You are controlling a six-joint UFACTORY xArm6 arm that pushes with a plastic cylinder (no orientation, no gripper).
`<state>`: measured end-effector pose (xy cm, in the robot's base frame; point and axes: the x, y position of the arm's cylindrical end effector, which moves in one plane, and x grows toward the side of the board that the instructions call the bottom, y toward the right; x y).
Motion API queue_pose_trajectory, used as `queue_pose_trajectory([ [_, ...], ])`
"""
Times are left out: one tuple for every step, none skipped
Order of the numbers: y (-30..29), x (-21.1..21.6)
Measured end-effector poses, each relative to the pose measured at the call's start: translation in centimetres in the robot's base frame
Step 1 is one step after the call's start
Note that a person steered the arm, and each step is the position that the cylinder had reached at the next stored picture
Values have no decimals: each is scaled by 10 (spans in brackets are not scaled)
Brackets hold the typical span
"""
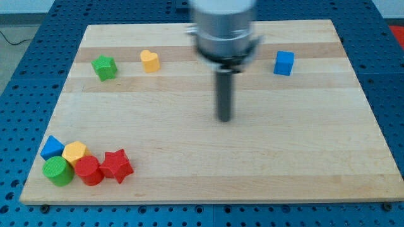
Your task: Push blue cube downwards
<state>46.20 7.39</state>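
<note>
The blue cube [284, 63] sits on the wooden board [208, 164] near the view's top right. My tip [225, 118] is at the board's middle, left of and below the blue cube, well apart from it. The rod hangs from a blurred grey arm body at the view's top centre.
A green star [104, 67] and a yellow heart [149, 60] lie at the top left. At the bottom left sits a cluster: a blue wedge-like block [52, 147], a yellow block [74, 152], a green cylinder [58, 171], a red cylinder [89, 170], a red star [117, 166].
</note>
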Motion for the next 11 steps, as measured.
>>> queue_pose_trajectory([
  [127,-35],
  [236,-87],
  [259,-139],
  [198,-151],
  [88,-141],
  [-10,-107],
  [-62,-67],
  [-63,-90],
  [-33,-124],
  [20,-115],
  [30,-85],
])
